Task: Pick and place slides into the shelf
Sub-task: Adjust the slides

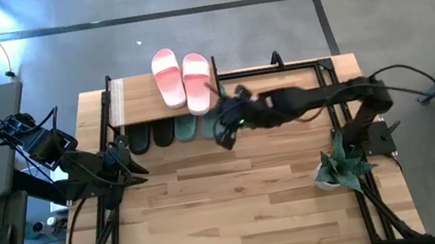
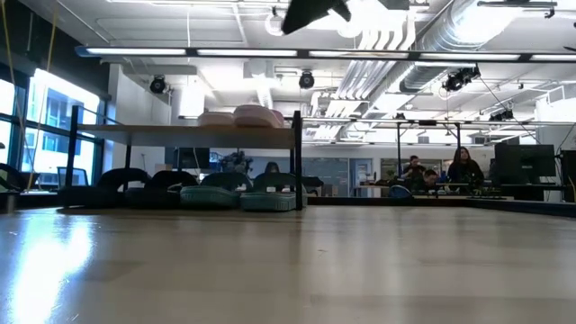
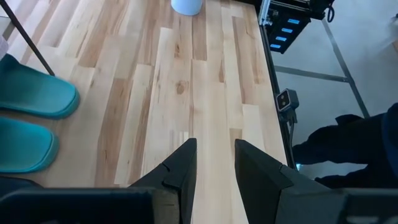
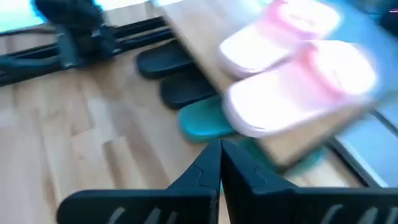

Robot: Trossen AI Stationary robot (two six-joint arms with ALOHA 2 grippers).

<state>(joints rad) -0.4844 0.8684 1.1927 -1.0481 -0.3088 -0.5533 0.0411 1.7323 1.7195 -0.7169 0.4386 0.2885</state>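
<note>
The shelf (image 1: 139, 99) stands at the table's far left. The pale pink slides (image 1: 183, 79) lie side by side on its wooden top board (image 4: 292, 143), their toes sticking out past its far edge. The black slides (image 1: 152, 137) and the sage green slides (image 1: 197, 126) rest on the level beneath (image 2: 225, 193). My right gripper (image 1: 225, 138) hovers shut just off the shelf's right end, above the green pair (image 4: 202, 121). My left gripper (image 3: 214, 162) is open at the table's left edge, near the shelf's left end, over bare wood.
A small potted plant (image 1: 340, 166) in a white pot (image 3: 186, 6) stands near the table's right edge. The wooden tabletop (image 1: 241, 215) stretches from the shelf to the near edge. Black frame rails (image 1: 296, 64) run along the far right. People sit in the room behind (image 2: 463, 166).
</note>
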